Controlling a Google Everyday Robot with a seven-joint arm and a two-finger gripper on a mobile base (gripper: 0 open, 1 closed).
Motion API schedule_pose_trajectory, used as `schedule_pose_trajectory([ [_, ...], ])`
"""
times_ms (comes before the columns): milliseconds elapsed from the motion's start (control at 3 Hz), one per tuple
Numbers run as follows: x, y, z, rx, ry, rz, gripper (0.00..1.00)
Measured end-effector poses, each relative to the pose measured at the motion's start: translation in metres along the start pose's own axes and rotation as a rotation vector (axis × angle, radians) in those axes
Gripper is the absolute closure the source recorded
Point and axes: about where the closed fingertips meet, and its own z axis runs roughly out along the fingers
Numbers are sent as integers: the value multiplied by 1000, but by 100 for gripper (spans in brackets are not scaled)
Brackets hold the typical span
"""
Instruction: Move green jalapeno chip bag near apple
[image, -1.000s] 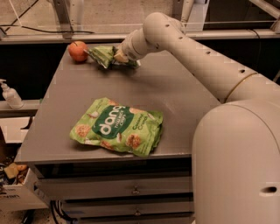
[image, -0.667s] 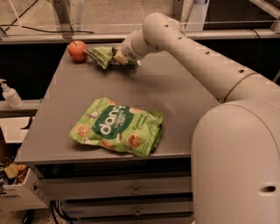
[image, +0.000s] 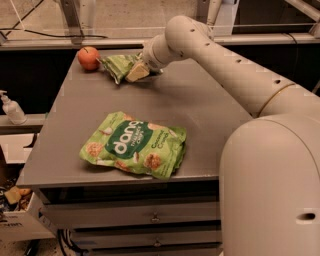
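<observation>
Gripper (image: 137, 71) fingers open over green jalapeno chip bag (image: 116, 65), just beside apple (image: 88, 57); dang bag (image: 134, 145) well apart, nr table (image: 200, 107) front.

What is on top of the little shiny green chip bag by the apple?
The robot's pale gripper lies over the end of the small glossy green chip bag farthest from the round red-orange apple. The bag's part beneath it is covered and cannot be seen.

Tan-seeming gripper fingers (image: 137, 73) on green bag (image: 116, 65), red-orange apple (image: 88, 58)
</observation>
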Motion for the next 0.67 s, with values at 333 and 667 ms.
schedule_pose_trajectory([
  [333, 0, -2, -10, 0, -14, 8, 0],
  [667, 11, -2, -34, -12, -18, 36, 0],
])
